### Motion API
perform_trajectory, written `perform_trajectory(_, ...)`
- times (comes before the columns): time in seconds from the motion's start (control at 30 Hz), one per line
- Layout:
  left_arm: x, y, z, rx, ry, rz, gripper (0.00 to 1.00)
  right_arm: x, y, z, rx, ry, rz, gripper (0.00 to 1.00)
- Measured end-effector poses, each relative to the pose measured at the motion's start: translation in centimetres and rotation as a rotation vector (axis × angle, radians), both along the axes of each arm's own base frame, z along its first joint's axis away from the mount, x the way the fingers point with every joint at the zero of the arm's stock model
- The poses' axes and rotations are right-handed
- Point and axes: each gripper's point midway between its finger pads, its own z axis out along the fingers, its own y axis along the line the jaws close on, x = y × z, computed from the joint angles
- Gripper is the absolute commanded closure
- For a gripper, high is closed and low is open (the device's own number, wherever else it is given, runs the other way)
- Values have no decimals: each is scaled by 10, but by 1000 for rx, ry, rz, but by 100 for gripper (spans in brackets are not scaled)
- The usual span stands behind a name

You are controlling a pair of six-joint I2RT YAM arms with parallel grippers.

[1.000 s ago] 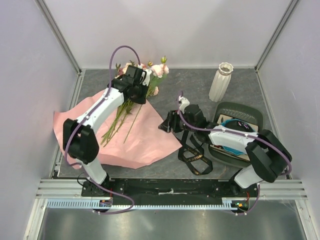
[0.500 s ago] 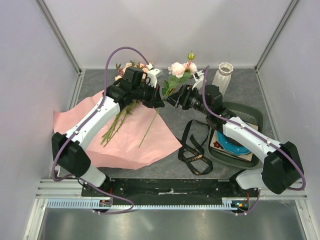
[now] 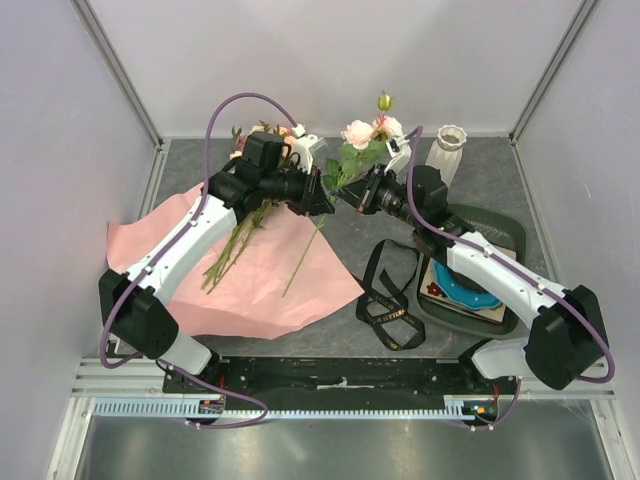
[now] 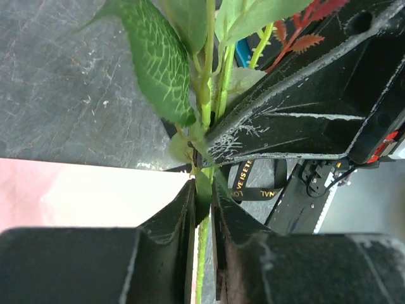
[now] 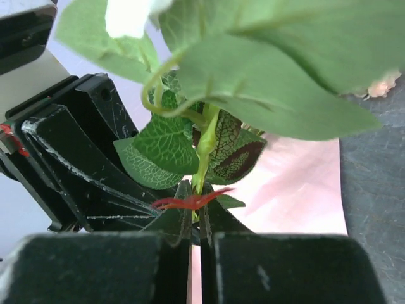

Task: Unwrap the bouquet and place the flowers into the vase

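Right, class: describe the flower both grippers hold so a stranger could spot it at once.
Find the pink paper at the left. Over its right edge, the left gripper and right gripper both clamp one flower. Unlike the flowers lying on the paper, it is held up, pink blooms uppermost.

The left end effector (image 3: 318, 200) and right end effector (image 3: 352, 195) meet nose to nose above the back middle of the table (image 3: 345, 235), both clamped on 1 leafy stem (image 3: 340, 170), with a small gap between them. The vase (image 3: 449, 145) stands just behind the right wrist, its mouth open from above. The pink paper's right corner touches the black ribbon (image 3: 388, 305). Loose stems (image 3: 240, 235) lie under the left forearm. A dark tray (image 3: 480, 222) fills the right side.
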Motion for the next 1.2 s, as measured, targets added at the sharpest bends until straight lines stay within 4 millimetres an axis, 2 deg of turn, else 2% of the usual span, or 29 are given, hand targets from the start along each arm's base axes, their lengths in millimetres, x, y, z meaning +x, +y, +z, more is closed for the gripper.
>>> perform_trajectory(0.1, 2, -1, 3, -9, -9, 3, 63, 5, -4, 6, -23, -25, -33, 100)
perform_trajectory(0.13, 1, -1, 4, -11, -11, 5, 47, 9, -8, 8, -42, -38, -61, 100)
perform_trajectory(0.23, 1, 2, 9, -14, -24, 24, 35, 25, -24, 24, -120, -96, -158, 100)
perform_trajectory(0.3, 3, 7, 12, -5, -41, 59, 35, 40, -41, 43, -186, -165, -262, 100)
perform_trajectory(0.4, 4, 16, 20, 2, -79, 107, 35, 59, -79, 80, -303, -284, -464, 100)
perform_trajectory(0.5, 6, 24, 29, -3, -122, 145, 35, 72, -130, 137, -414, -406, -720, 100)
perform_trajectory(0.63, 10, 28, 34, -4, -148, 173, 34, 82, -185, 206, -491, -506, -997, 100)
perform_trajectory(0.73, 12, 30, 33, -2, -150, 182, 34, 93, -217, 232, -543, -526, -1156, 100)
perform_trajectory(0.87, 14, 32, 32, 0, -146, 195, 34, 112, -241, 236, -626, -505, -1274, 100)
perform_trajectory(1.07, 16, 34, 30, 1, -140, 203, 34, 135, -253, 218, -746, -466, -1319, 100)
perform_trajectory(1.2, 17, 33, 28, 4, -134, 204, 34, 143, -267, 210, -775, -451, -1346, 100)
